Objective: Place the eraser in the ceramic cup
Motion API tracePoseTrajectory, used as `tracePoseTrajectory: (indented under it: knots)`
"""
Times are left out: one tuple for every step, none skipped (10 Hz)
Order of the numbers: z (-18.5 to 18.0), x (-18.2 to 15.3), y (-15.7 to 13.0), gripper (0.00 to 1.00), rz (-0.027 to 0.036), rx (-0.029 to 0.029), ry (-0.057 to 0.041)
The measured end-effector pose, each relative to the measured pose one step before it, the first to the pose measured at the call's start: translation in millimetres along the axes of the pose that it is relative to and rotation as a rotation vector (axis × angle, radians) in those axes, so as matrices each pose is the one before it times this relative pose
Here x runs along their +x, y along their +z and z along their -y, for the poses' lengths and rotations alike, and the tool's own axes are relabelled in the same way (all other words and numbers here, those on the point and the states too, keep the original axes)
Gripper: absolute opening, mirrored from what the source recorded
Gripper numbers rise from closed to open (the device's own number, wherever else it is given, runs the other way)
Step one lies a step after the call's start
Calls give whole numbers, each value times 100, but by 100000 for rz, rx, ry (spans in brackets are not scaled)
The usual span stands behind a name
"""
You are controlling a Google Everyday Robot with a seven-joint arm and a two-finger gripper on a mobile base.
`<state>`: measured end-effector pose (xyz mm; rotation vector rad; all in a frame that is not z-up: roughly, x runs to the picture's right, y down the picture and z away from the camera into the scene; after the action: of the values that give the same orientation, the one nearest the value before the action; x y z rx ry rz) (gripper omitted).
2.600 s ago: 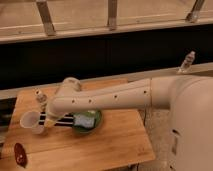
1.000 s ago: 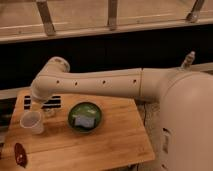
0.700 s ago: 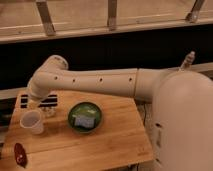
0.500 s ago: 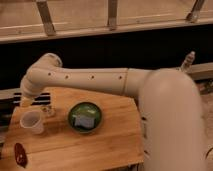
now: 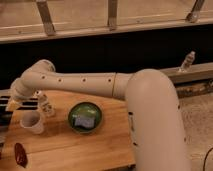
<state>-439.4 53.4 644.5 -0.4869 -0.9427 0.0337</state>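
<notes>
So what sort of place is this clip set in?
Probably a counter or bar-style spot beside a railing, not a lab bench. A wooden table holds a ceramic cup, a green plate and a small clear bottle, with metal rail posts behind. The gripper is at the table's far left edge.

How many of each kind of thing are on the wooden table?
Ceramic cup: 1
Clear bottle: 1
Green plate: 1
Greyish thing on the plate: 1
Red oval thing: 1
Total: 5
The gripper is just left of the bottle.
</notes>
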Motion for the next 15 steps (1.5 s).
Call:
tracePoseTrajectory:
  knots:
    - [-660, -206, 449, 0, 1953, -152, 2433]
    - [-814, -353, 502, 0, 2168, -153, 2402]
    - [-458, -284, 303, 0, 1209, -98, 1046]
    - [-595, -328, 436, 0, 1214, -317, 1022]
    - [-568, -166, 440, 0, 1316, -341, 1345]
    - [-257, 24, 243, 0, 735, -244, 834]
    - [-244, 278, 335, 0, 1044, -488, 1433]
    - [-182, 331, 201, 3, -7, -34, 342]
    - [-1, 51, 10, 3, -78, 85, -32]
    - [-4, 19, 9, 1, -17, -11, 28]
    - [2, -7, 0, 2, 11, 4, -2]
    - [-10, 60, 32, 9, -10, -56, 103]
    - [-1, 0, -1, 17, -4, 0, -2]
    - [10, 38, 0, 26, -49, 15, 16]
    - [16, -12, -16, 37, 10, 38, -12]
